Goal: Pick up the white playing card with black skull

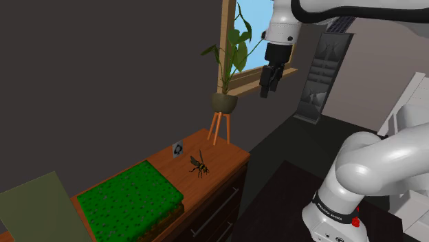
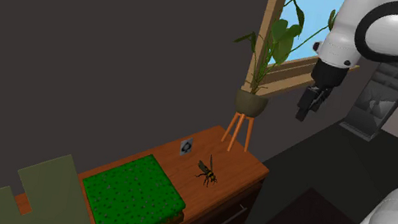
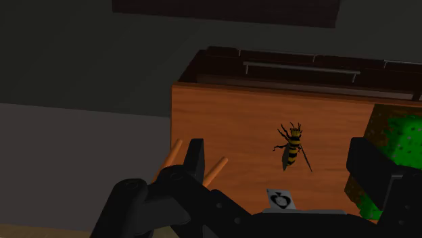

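Shoulder view, A: gripper (image 1: 269, 82) hangs high by the window (image 1: 242, 31), well apart from the dresser (image 1: 228, 155); jaws apart, holding nothing; white card (image 1: 178, 148) sits on the wooden top near the plant stand (image 1: 220, 127), wasp (image 1: 199, 165) just beside it.
B: Agreed; approach step, barely begun. Suggest descending straight over the card, fingers straddling it, clear of wasp and stand legs; thin card, likely slips.
A: Wrist view resolves the card's black mark and the finger gap; shoulder view gives the drop height instead.
B: Noted; card flat or tilted, cannot tell.
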Controlling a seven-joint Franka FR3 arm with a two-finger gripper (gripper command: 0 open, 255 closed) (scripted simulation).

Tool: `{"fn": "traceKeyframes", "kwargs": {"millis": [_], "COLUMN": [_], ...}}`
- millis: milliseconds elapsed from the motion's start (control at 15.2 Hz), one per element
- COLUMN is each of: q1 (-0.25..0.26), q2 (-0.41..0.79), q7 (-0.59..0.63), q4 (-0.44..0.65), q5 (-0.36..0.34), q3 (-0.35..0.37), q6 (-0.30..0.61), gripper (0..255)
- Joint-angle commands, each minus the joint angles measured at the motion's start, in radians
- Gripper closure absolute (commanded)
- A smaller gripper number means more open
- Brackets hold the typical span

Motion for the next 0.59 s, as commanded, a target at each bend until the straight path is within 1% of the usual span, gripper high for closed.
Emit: {"fn": "traceKeyframes", "kwargs": {"millis": [0, 528], "q1": [0.000, -0.003], "q2": [0.000, 0.229], "q7": [0.000, 0.105], "q4": [0.000, 0.001], "q5": [0.000, 0.025], "q3": [0.000, 0.085], "q6": [0.000, 0.211], "gripper": [0, 0]}}
